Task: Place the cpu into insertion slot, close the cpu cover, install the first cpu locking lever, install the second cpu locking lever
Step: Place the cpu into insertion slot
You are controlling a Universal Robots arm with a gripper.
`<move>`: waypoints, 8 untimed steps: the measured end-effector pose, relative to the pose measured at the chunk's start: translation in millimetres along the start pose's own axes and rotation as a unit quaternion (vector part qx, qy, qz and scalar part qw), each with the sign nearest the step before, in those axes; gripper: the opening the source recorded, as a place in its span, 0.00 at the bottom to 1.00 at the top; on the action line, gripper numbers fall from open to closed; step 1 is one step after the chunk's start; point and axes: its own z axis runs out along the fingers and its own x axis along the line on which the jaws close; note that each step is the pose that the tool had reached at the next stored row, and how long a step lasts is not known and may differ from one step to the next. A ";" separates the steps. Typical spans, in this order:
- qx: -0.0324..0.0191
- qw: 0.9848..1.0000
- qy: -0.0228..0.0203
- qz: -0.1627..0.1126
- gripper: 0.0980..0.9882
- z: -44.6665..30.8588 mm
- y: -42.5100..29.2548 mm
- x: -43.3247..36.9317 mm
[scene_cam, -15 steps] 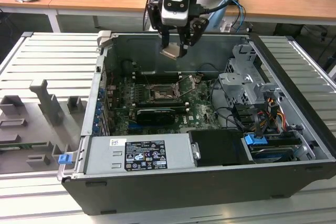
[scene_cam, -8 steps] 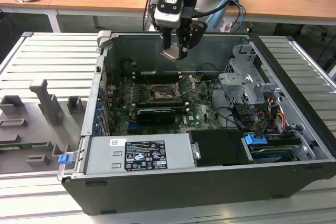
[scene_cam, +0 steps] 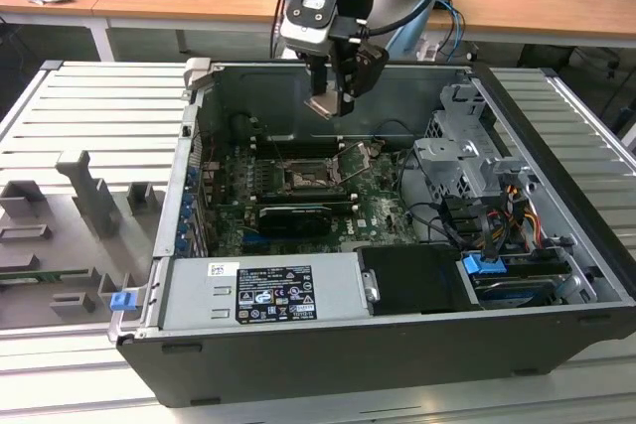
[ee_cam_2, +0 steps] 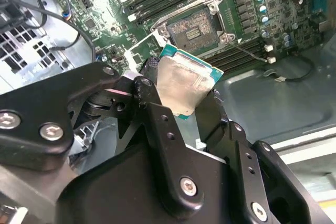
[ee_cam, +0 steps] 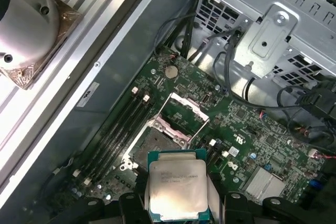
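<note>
Hanging up over the insertion slot and well apart from it, the cpu is pinched by its edges in the gripper. Its silvery top faces the wrist cameras, which would let the underside meet the slot. It is not yet seated. The slot lies bare because the cpu cover stands tilted up at one edge of the slot, leaving the way in open. Around the slot spreads the green motherboard, walled in by the open computer case, which rests on the ribbed grey desk.
</note>
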 end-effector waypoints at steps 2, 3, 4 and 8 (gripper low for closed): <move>0.000 1.000 -0.001 0.009 0.48 0.9 -0.1 0.0; 0.000 1.000 -0.001 0.011 0.48 1.2 -0.1 0.0; 0.000 1.000 -0.001 0.012 0.48 1.8 -0.2 0.0; 0.000 1.000 -0.001 0.014 0.48 4.2 -0.4 -0.1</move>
